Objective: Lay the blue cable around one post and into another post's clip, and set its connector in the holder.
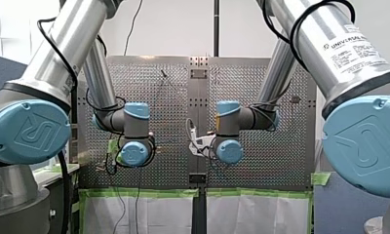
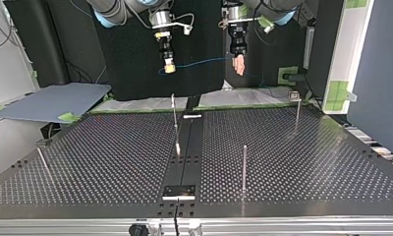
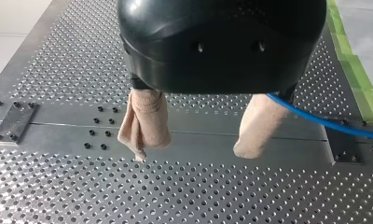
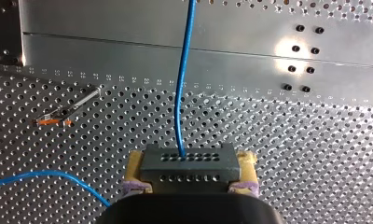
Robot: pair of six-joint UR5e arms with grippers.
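In the top view both grippers hang high over the table's far edge. My right gripper (image 2: pixel 169 67), at that view's left, has yellow pads and is shut on the grey connector (image 4: pixel 183 163). The blue cable (image 4: pixel 181 98) leaves the connector's face and runs ahead over the plate. It sags across (image 2: pixel 199 62) to my left gripper (image 2: pixel 239 65). My left gripper (image 3: pixel 194 149) is open, with beige pads (image 3: pixel 146 122) wide apart and nothing between them. The cable (image 3: pixel 324 122) passes the outer side of one pad.
Thin posts stand on the perforated table: one near the middle (image 2: pixel 174 115), one nearer the camera (image 2: pixel 244 167), one with a clip head at the far right (image 2: pixel 296 105), one leaning at the left (image 2: pixel 43 162). A dark holder plate (image 2: pixel 179 191) sits on the centre strip.
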